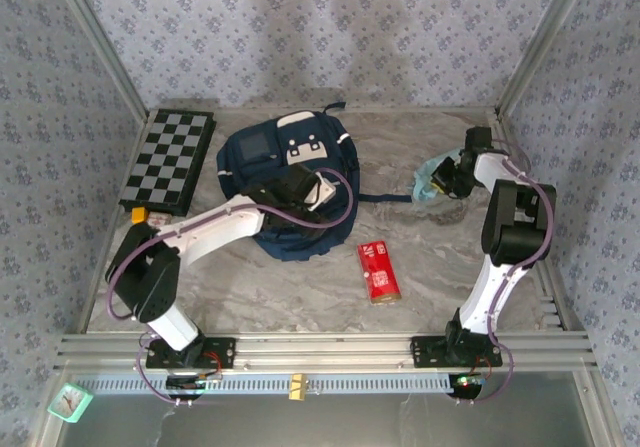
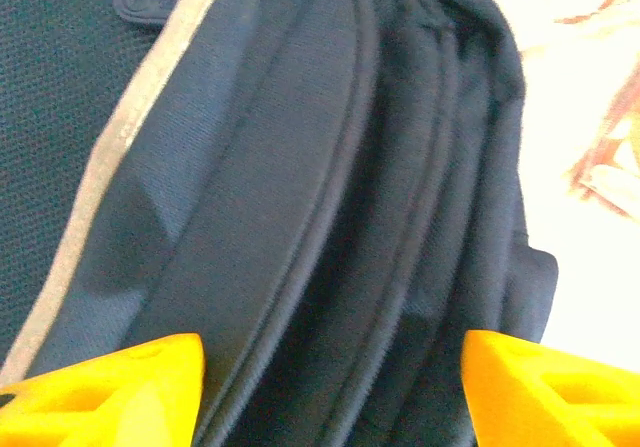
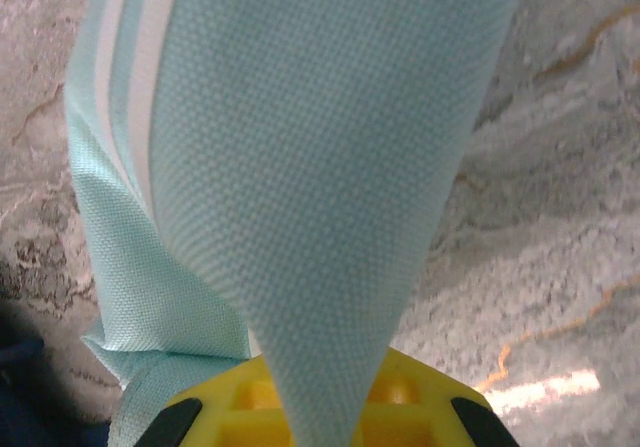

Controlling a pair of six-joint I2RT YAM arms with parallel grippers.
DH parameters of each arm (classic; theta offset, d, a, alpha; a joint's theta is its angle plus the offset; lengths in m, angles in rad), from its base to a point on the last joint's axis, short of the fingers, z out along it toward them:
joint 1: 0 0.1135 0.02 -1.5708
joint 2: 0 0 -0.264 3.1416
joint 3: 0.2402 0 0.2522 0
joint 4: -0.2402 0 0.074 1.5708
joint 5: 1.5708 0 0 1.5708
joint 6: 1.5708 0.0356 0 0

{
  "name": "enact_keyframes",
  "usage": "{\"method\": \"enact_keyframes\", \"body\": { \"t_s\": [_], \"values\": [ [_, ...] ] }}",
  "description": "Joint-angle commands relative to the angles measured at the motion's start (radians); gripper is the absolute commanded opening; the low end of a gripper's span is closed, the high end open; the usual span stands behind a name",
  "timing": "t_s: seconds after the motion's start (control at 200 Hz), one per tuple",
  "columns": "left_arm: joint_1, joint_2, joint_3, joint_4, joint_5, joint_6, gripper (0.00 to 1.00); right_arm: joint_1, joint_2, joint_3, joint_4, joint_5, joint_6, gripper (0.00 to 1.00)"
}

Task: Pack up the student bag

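Grey marbled tabletop (image 1: 290,287), patterned walls (image 1: 300,27) around it. Right under the left claw (image 1: 305,192) lies the student bag (image 1: 240,167), front patch up; the claw's yellow fingers (image 2: 110,392) stand apart astride its dark folds, pinching nothing. Soft, limp cloth — it will likely sag and slide rather than lift as one piece, so a seam, zip edge or the top handle looks the surest hold. Its long axis runs away from that claw's arm base, handle end toward the far wall. Well off to the side, the right claw (image 3: 320,412) is clamped on a light-blue cloth (image 3: 300,167).
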Motion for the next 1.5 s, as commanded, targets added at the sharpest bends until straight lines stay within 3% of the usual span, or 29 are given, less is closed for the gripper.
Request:
{"method": "enact_keyframes", "body": {
  "t_s": [0.0, 0.17, 0.435, 0.565, 0.78, 0.91, 1.034, 1.279, 1.419, 1.494],
  "values": [
    [0.0, 0.025, 0.034, 0.017, -0.094, 0.035, 0.61, 0.009, -0.057, -0.027, -0.009, -0.037, -0.01, 0.0],
    [0.013, 0.06, 0.066, 0.017, -0.121, 0.034, 0.48, 0.026, -0.1, -0.064, -0.005, -0.056, -0.022, 0.0],
    [0.02, 0.094, 0.142, -0.037, -0.11, -0.003, 0.14, 0.061, -0.183, -0.087, -0.048, -0.093, -0.044, 0.0],
    [0.02, 0.049, 0.225, -0.081, -0.134, -0.092, 0.0, 0.092, -0.275, -0.085, -0.101, -0.128, -0.076, 0.0],
    [0.021, -0.01, 0.321, -0.113, -0.228, -0.217, 0.0, 0.194, -0.407, -0.041, -0.259, -0.221, -0.165, 0.0],
    [0.02, 0.009, 0.417, -0.157, -0.282, -0.298, 0.0, 0.278, -0.418, -0.035, -0.267, -0.399, -0.182, 0.0],
    [0.016, 0.0, 0.453, -0.148, -0.327, -0.355, 0.0, 0.407, -0.37, -0.022, -0.269, -0.474, -0.197, 0.0],
    [0.015, -0.041, 0.419, -0.073, -0.328, -0.38, 0.0, 0.582, -0.175, 0.084, -0.072, -0.565, -0.127, 0.0],
    [0.015, -0.041, 0.423, -0.056, -0.323, -0.384, 0.0, 0.601, 0.014, 0.233, -0.054, -0.596, -0.141, 0.0],
    [0.015, -0.041, 0.435, -0.069, -0.331, -0.386, 0.0, 0.605, 0.065, 0.286, -0.038, -0.546, -0.177, 0.0]
  ]
}}
